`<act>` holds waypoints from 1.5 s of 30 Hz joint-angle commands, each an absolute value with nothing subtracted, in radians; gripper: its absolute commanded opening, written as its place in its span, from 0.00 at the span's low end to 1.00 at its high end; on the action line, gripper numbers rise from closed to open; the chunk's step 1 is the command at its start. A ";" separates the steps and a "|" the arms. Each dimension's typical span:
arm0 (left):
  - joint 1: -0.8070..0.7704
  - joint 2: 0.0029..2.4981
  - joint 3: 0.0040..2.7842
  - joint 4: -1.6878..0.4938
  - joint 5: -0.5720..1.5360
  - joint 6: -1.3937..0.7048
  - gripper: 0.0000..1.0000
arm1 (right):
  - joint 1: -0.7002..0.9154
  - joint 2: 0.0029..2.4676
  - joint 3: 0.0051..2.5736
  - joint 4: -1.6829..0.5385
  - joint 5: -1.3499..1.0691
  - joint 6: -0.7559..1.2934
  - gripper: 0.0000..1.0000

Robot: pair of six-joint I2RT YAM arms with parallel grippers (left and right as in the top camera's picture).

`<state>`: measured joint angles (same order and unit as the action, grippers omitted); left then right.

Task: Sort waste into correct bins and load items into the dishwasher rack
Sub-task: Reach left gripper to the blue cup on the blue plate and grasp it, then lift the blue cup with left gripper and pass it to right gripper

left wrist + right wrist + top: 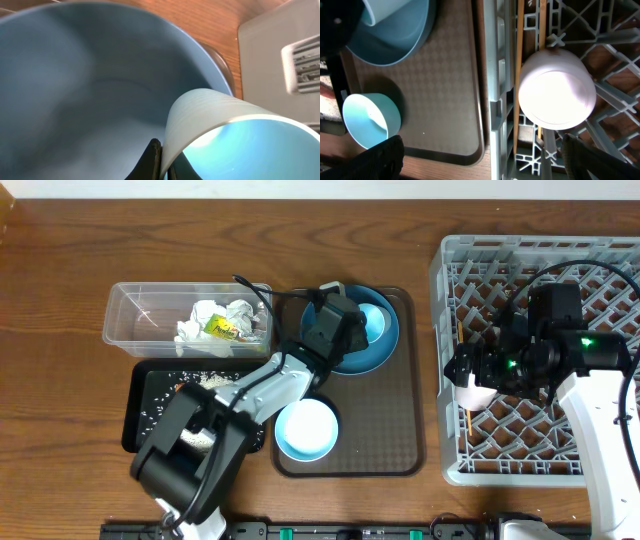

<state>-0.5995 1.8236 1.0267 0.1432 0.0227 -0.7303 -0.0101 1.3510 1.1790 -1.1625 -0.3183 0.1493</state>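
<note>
My left gripper (352, 330) is shut on the rim of the light blue cup (376, 320), which lies on the round blue plate (385, 352) on the brown tray. In the left wrist view the jaws (162, 160) pinch the cup wall (235, 145) over the plate (75, 90). My right gripper (470, 375) is open above the grey dishwasher rack (600, 255), just over the upturned pinkish-white cup (556, 92). Two chopsticks (519, 60) lie in the rack beside it. A second light blue cup stands on the tray. The right fingers (485, 155) are spread wide.
The clear tub (135, 310) holds paper wads and the yellow-green wrapper (222, 328). The black bin (140, 420) holds rice grains and lies partly under my left arm. The brown tray (400, 430) lies between the bins and the rack.
</note>
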 commanded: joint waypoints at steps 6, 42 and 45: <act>-0.556 1.572 1.025 0.007 0.284 -0.717 0.06 | -0.013 1.353 1.197 -1.163 -0.326 0.149 0.99; -0.307 1.352 1.025 -0.465 1.224 -0.333 0.06 | -0.013 1.352 1.197 -1.336 -0.897 -0.224 0.96; -0.307 1.352 1.025 -0.471 1.238 -0.333 0.06 | -0.013 1.352 1.197 -1.397 -1.097 -0.448 0.94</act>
